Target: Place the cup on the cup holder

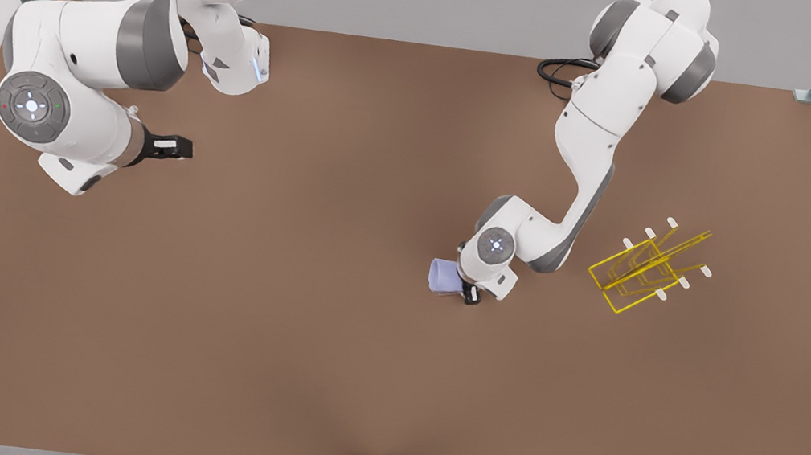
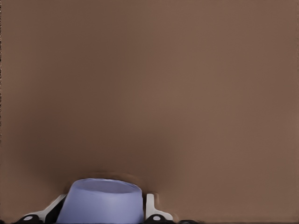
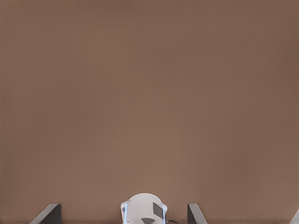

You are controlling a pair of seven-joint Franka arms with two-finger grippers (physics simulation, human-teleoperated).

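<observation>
Left gripper (image 1: pixel 462 292): mine, low over the table (image 1: pixel 322 344) near its middle, on the arm at the front view's right. My fingers (image 2: pixel 150 205) sit one on each side of the cup, closed against its walls.
Cup (image 2: pixel 101 201): held between my left fingers; in the front view it sticks out sideways from the gripper toward the front view's left (image 1: pixel 442 276), lying tilted rather than upright. I cannot tell whether it touches the table.
Cup holder (image 1: pixel 647 270): stands on the table on the far side of my left arm, toward the front view's right, well apart from the cup; its white-capped prongs slant upward.
Right gripper (image 1: pixel 174 147): mine too, on the arm at the front view's left, raised above the table and waiting. In its wrist view my fingers (image 3: pixel 47 214) stand spread wide with nothing between them, only bare table and part of the arm's own base beyond.
</observation>
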